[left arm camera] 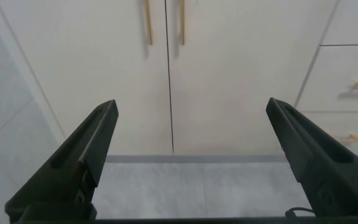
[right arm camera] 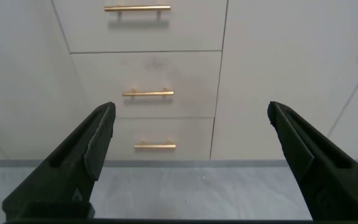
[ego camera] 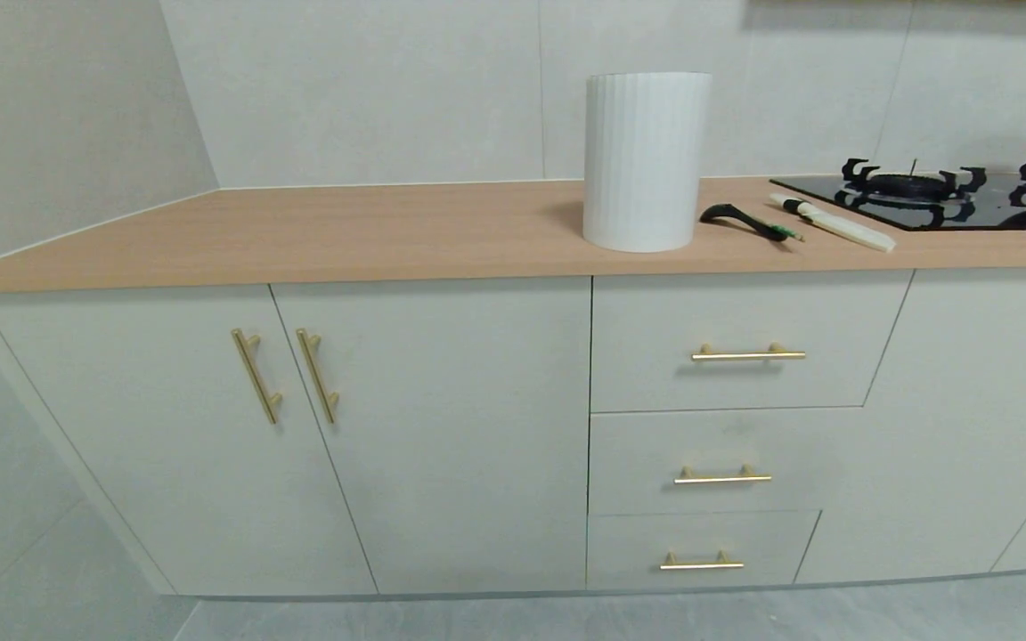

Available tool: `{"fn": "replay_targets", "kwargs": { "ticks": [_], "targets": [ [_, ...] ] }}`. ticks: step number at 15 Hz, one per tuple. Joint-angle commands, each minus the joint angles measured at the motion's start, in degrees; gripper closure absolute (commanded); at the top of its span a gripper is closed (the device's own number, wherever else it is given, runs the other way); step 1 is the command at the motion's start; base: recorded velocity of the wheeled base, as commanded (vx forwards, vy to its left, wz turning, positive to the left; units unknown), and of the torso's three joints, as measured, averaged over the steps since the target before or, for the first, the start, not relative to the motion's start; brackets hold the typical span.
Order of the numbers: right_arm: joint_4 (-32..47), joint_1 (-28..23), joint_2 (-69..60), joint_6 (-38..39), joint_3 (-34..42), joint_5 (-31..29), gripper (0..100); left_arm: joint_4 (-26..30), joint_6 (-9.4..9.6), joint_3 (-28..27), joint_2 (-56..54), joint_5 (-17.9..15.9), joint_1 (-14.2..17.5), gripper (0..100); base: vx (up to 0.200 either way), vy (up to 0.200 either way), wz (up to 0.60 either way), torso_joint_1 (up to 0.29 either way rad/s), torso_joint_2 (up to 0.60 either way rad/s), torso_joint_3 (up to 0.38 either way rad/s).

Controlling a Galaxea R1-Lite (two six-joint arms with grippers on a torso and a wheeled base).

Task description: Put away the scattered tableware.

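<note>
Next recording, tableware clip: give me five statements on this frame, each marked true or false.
1. The white ribbed container stands upright on the wooden countertop. True.
2. The black-handled utensil lies inside that container. False: it lies on the countertop, between the container and the gas hob.
3. Both the left gripper and the right gripper are open and empty. True.
4. The top drawer is pulled out. False: all three drawers are shut.
5. The white utensil rests on a burner. False: it lies on the countertop along the hob's edge.
</note>
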Motion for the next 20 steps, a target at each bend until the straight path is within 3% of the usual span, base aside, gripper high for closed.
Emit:
{"fn": "replay_targets", "kwargs": {
  "ticks": [1,11,13,15,17,20],
  "targets": [
    [0.0,0.0,0.1,0.0,0.0,0.0,0,0.0,0.01,0.0,0.0,0.0,0.0,0,0.0,0.0,0.0,0.0,0.0,0.0],
    [-0.2,0.0,0.1,-0.4,-0.2,-0.6,0,0.0,0.01,0.0,0.0,0.0,0.0,0,0.0,0.0,0.0,0.0,0.0,0.0],
    [0.7,0.0,1.2,0.2,-10.5,-1.7,0,0.0,0.01,0.0,0.0,0.0,0.0,0,0.0,0.0,0.0,0.0,0.0,0.0],
    [6.9,0.2,8.2,0.0,-14.1,0.1,0,0.0,0.01,0.0,0.0,0.0,0.0,0,0.0,0.0,0.0,0.0,0.0,0.0],
    [7.6,1.1,18.4,-0.1,-14.0,6.5,0,0.0,0.01,0.0,0.0,0.0,0.0,0,0.0,0.0,0.0,0.0,0.0,0.0],
    [6.3,2.1,37.3,-4.1,-15.8,8.5,0,0.0,0.01,0.0,0.0,0.0,0.0,0,0.0,0.0,0.0,0.0,0.0,0.0]
  ]
}}
